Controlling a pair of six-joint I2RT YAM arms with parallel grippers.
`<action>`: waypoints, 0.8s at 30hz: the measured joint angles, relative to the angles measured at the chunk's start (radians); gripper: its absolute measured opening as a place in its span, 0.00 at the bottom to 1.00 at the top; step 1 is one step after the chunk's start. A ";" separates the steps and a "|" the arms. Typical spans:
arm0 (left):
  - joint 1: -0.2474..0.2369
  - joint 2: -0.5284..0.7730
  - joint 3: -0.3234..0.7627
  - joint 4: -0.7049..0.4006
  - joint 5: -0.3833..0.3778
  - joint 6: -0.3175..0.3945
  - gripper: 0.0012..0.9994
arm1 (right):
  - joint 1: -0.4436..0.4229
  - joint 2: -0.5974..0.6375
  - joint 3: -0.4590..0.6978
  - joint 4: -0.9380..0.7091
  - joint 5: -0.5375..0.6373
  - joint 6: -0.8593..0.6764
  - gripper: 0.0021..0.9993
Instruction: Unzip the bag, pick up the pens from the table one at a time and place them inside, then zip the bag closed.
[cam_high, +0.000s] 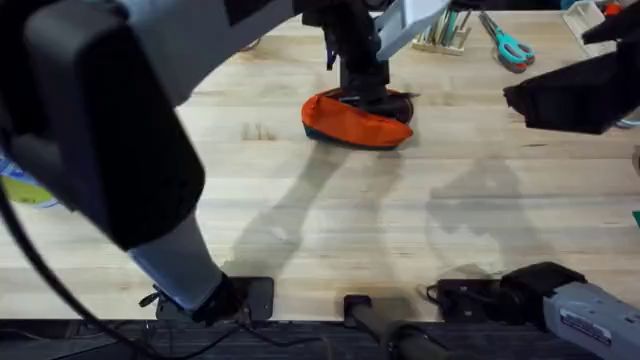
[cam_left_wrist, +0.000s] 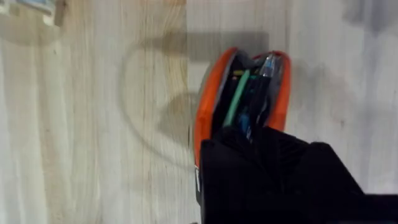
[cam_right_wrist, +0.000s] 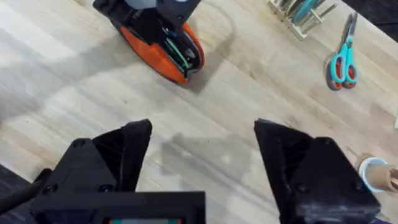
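The orange bag (cam_high: 352, 122) lies on the table (cam_high: 330, 220) at the back centre, its zipper open. In the left wrist view the bag's (cam_left_wrist: 208, 106) mouth gapes, and inside show a dark pen with a silvery tip (cam_left_wrist: 267, 65) and a green stick (cam_left_wrist: 235, 99). My left gripper (cam_high: 365, 88) is right over the bag's opening but does not touch it; its dark body (cam_left_wrist: 267, 168) hides the near end of the bag. My right gripper (cam_right_wrist: 205, 155) hangs open and empty above bare wood, off to the right of the bag (cam_right_wrist: 158, 56).
Teal-handled scissors (cam_high: 512, 47) lie at the back right beside a small wooden rack (cam_high: 445, 35). A pale roll (cam_right_wrist: 373, 174) sits near the right gripper. The left arm (cam_high: 110, 130) looms large over the table's left side. Bare wood stretches in front of the bag.
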 joint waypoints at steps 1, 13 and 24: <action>0.005 0.009 0.000 0.000 0.000 0.000 0.04 | 0.000 0.000 0.000 0.000 0.000 0.000 1.00; 0.084 0.033 -0.031 0.024 0.028 0.001 0.04 | 0.000 0.000 0.000 0.000 0.000 0.000 1.00; 0.093 0.033 -0.107 0.043 0.062 0.000 0.04 | 0.000 0.000 0.000 0.000 0.000 0.000 1.00</action>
